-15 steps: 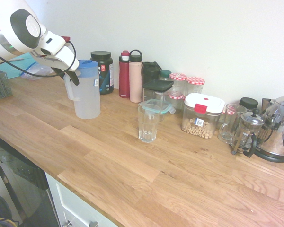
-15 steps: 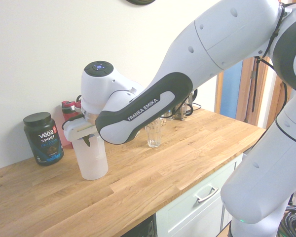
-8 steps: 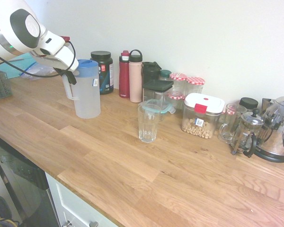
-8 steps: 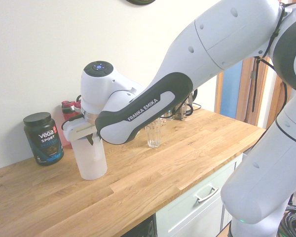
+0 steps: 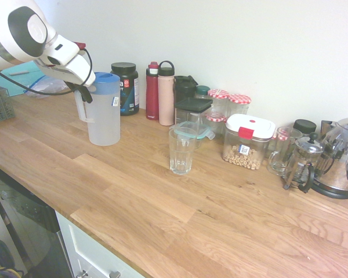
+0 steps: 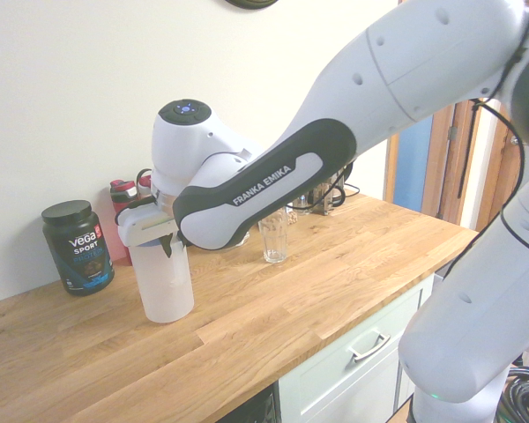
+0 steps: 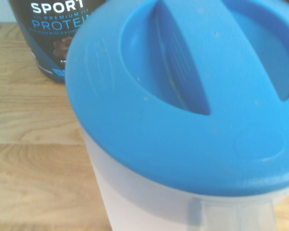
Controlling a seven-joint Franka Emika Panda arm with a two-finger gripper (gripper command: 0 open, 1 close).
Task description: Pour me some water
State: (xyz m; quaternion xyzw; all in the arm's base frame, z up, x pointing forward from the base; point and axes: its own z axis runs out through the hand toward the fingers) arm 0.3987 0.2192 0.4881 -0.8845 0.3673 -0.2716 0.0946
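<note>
The white hand (image 5: 86, 92) is closed on the translucent plastic pitcher with the blue lid (image 5: 105, 116), at its handle, left of the clear ribbed glass (image 5: 181, 152) in the first exterior view. Best to lift slowly, keeping it level.

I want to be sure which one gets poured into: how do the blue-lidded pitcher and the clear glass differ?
The pitcher is capped with a blue lid, while the glass has no lid. The pitcher is cloudy white plastic, whereas the glass is see-through. The pitcher has a side handle; the glass has none. The pitcher is also taller than the glass. Both stand upright on the wooden counter.
</note>
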